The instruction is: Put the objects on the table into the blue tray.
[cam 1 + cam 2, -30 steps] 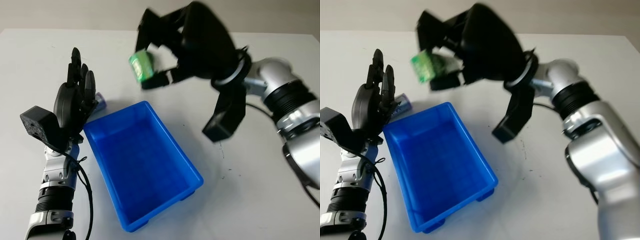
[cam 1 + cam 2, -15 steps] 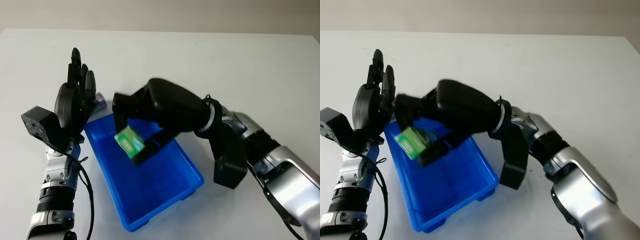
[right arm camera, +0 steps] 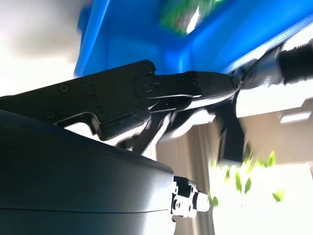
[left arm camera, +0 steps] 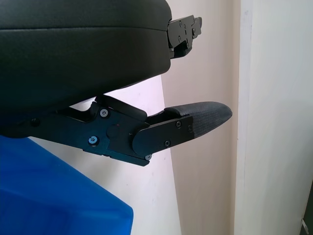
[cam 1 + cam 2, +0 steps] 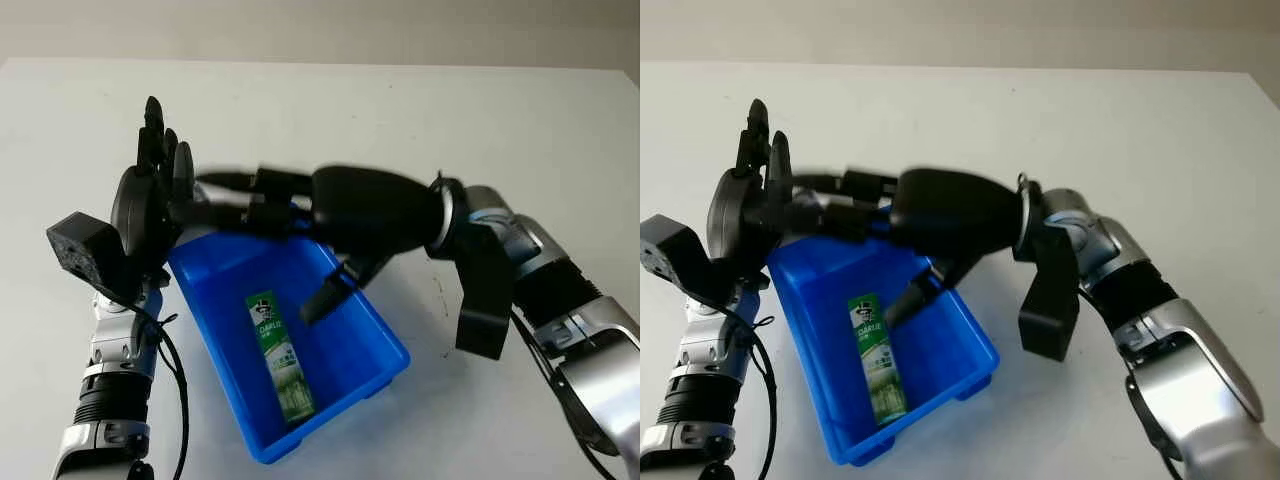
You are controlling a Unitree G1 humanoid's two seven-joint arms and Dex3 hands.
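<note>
The blue tray (image 5: 388,342) sits slantwise in the middle of the white table. A long green box (image 5: 279,356) lies flat on the tray's floor, near its front end, touched by neither hand. My right hand (image 5: 300,220) hovers over the tray's far end, open, its fingers stretched out toward the left and its thumb (image 5: 322,298) hanging down above the tray. In the right wrist view the tray (image 3: 122,29) and the box (image 3: 186,12) lie beyond the fingers. My left hand (image 5: 150,205) stands upright just left of the tray, open and holding nothing.
White table surface (image 5: 520,130) runs wide behind and to the right of the tray. The right forearm (image 5: 520,270) crosses the table on the tray's right side. A corner of the tray (image 4: 49,196) lies close under the left hand.
The right hand brought the green box down from above the table's far side into the tray and let it go. The box now lies flat. The left hand stayed put.
</note>
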